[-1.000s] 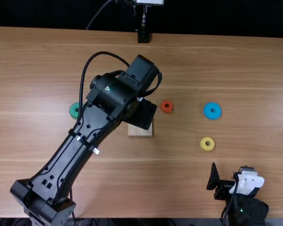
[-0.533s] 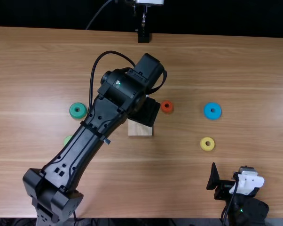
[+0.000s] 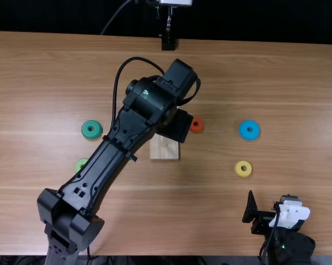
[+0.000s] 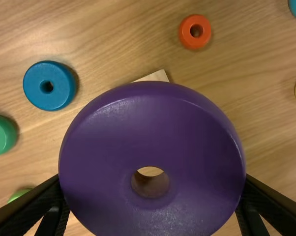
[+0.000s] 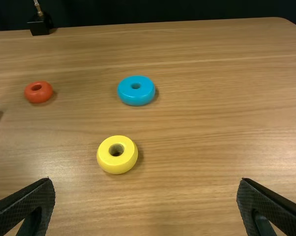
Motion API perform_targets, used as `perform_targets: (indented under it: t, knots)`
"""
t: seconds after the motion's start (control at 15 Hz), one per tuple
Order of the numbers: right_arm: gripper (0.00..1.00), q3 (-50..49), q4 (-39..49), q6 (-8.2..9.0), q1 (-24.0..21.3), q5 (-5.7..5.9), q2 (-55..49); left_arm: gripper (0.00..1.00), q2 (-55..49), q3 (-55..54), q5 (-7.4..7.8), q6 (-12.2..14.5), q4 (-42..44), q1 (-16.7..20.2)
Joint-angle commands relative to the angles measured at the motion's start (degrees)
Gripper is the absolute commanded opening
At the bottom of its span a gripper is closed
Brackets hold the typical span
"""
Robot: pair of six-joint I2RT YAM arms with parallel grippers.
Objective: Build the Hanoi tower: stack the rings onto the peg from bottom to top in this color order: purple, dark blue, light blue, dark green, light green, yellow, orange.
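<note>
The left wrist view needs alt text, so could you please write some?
A large purple ring, held in the left claw above a wooden table, partly hides a pale wooden block. A dark blue ring, a green ring and an orange ring lie on the table.

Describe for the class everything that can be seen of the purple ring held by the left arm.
The purple ring is a thick, round disc with a rounded edge and a small central hole, through which paler wood shows. Its surface is smooth with a soft sheen, perhaps painted wood. The left end effector grips it from opposite sides, holding it above the table. One broad face is turned to the wrist camera, and the ring partly hides the wooden base from that camera.
</note>
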Motion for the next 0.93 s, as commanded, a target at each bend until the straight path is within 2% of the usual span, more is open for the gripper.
perform_targets:
  t: [0.0, 0.73, 0.87]
  knots:
    - [1.0, -6.1, -3.2, 0.0, -0.4, -0.01, -0.7, 0.14, 1.4, 2.3, 0.47, -0.3, 0.1, 0.4]
    - [1.0, -6.1, -3.2, 0.0, -0.4, -0.01, -0.7, 0.16, 2.5, 1.3, 0.79, -0.1, 0.1, 1.9]
    - [1.0, -6.1, -3.2, 0.0, -0.4, -0.01, -0.7, 0.21, 2.5, 1.4, 0.79, -0.1, 0.1, 1.9]
